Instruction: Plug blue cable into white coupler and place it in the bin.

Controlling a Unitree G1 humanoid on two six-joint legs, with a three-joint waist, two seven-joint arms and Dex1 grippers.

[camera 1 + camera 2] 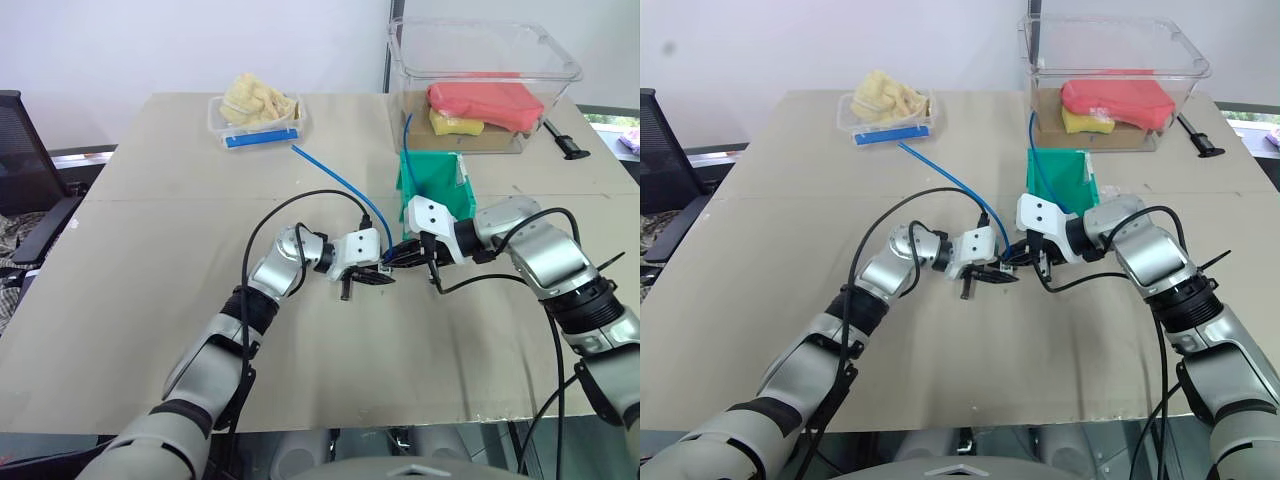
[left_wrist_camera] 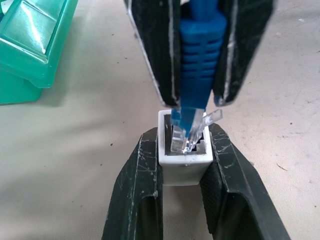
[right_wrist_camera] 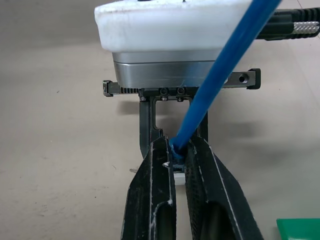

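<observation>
Two hands pinching | left hand [image 2: 184,165]: boxy white coupler [image 2: 184,167] | right hand [image 2: 200,102]: ribbed blue cable [image 2: 201,55]

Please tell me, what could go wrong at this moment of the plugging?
The clear plug of the blue cable sits only partly in the white coupler, slightly tilted; pushing might jam it. The left gripper pinches the small coupler by its sides, so it may slip out under the right gripper's push.
</observation>
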